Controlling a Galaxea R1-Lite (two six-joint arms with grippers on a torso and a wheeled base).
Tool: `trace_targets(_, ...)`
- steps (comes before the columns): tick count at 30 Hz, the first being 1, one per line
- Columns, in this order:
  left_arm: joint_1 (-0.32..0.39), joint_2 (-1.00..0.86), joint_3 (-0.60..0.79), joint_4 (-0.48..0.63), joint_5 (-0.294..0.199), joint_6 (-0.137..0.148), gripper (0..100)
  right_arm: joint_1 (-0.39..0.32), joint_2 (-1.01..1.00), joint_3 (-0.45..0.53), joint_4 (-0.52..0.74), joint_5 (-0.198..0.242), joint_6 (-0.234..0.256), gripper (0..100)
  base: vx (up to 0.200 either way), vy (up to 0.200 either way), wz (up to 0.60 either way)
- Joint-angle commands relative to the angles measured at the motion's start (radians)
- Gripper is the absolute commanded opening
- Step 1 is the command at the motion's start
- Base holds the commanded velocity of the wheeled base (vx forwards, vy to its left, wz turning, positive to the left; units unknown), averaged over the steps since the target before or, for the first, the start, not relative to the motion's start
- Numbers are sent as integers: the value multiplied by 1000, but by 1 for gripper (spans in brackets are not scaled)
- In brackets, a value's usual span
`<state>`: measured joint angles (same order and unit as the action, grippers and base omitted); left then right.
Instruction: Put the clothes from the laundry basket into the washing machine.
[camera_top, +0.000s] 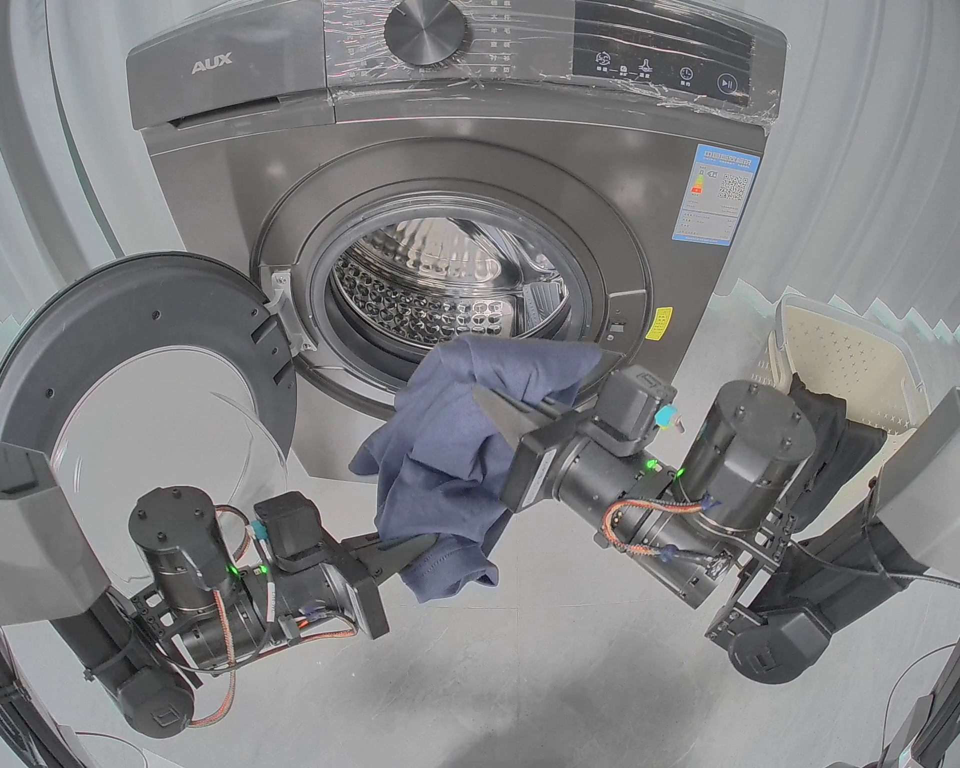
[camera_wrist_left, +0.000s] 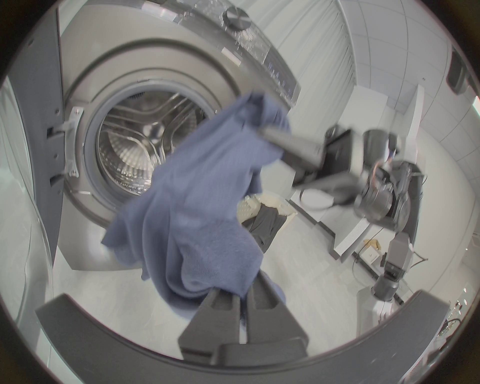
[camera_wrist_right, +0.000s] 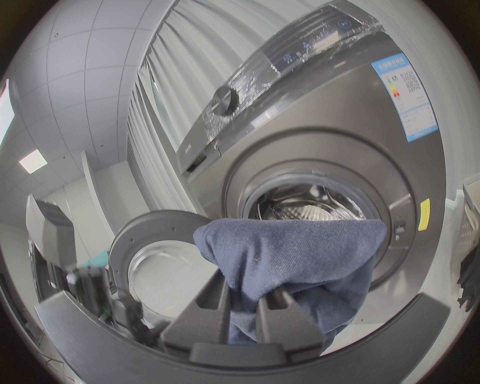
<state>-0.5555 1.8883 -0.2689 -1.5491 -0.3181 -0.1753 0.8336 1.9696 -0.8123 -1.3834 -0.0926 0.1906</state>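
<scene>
A blue garment (camera_top: 455, 450) hangs in front of the open drum (camera_top: 445, 280) of the grey washing machine (camera_top: 450, 150). My right gripper (camera_top: 500, 405) is shut on its upper part, just below the drum opening. Lower down, my left gripper (camera_top: 420, 548) is shut on the garment's bottom hem. In the left wrist view the blue garment (camera_wrist_left: 200, 215) drapes from the left gripper (camera_wrist_left: 242, 300) up to the right arm. In the right wrist view the blue garment (camera_wrist_right: 295, 260) bunches over the right gripper (camera_wrist_right: 245, 300), before the drum (camera_wrist_right: 305, 205).
The round washer door (camera_top: 140, 370) stands swung open at the left, close to my left arm. A cream laundry basket (camera_top: 850, 360) with a dark garment (camera_top: 835, 440) in it sits on the floor at the right of the machine. Pale floor lies in front.
</scene>
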Motion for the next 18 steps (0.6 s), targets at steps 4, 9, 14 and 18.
trace_targets(4, -4, -132, -47, -2, 1, -39, 0, 10, 60, 59, -3, 2, -5, 0, 0, 0, 0)
trace_targets(9, 29, -126, -76, -2, 2, -41, 0, 16, 95, 59, -14, 2, -5, 100, 0, 0, 0)
trace_targets(14, 77, -126, -130, -2, 4, -47, 0, 16, 97, 81, -6, 2, -8, 100, 0, 0, 0)
trace_targets(18, 88, -121, -158, -2, 48, -76, 0, 16, 95, 119, 0, 2, -8, 100, 0, 0, 0)
